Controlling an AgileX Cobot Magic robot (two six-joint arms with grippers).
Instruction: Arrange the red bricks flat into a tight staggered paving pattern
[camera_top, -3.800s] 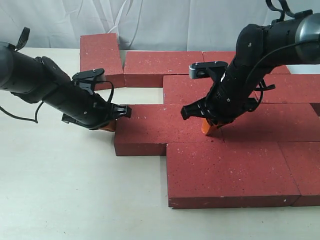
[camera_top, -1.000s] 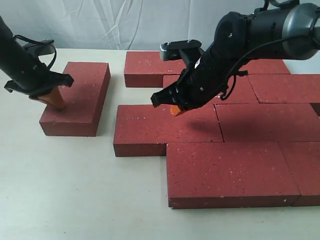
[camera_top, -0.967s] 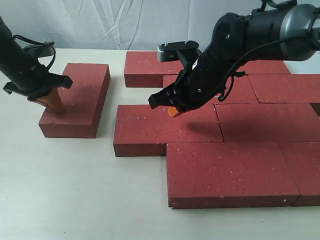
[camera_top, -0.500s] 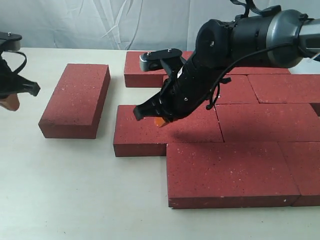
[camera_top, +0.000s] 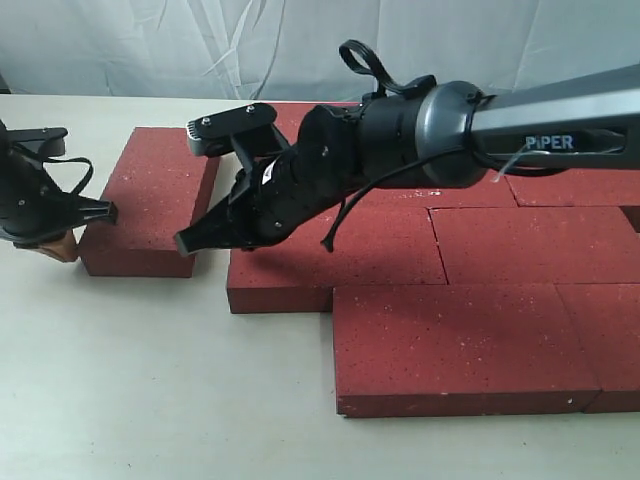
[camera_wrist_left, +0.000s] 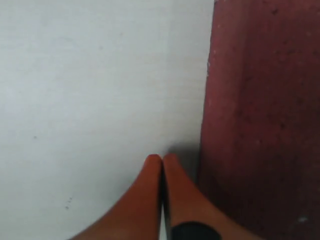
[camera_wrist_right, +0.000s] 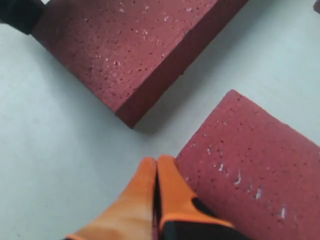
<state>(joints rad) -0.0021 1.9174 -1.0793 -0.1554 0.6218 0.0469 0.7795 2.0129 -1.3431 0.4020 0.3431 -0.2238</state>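
A loose brick (camera_top: 150, 200) lies flat, apart from the paved bricks (camera_top: 450, 325) at its 3 o'clock. The left gripper (camera_top: 52, 247), pinched together, sits at its 9 o'clock. The right gripper (camera_wrist_right: 156, 170), also pinched together, is above the gap between.

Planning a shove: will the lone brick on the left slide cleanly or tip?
The lone brick lies flat and low, so tipping seems unlikely. Its grainy faces suggest drag on the table; probably heavy. Pushed near a corner, it may swivel.
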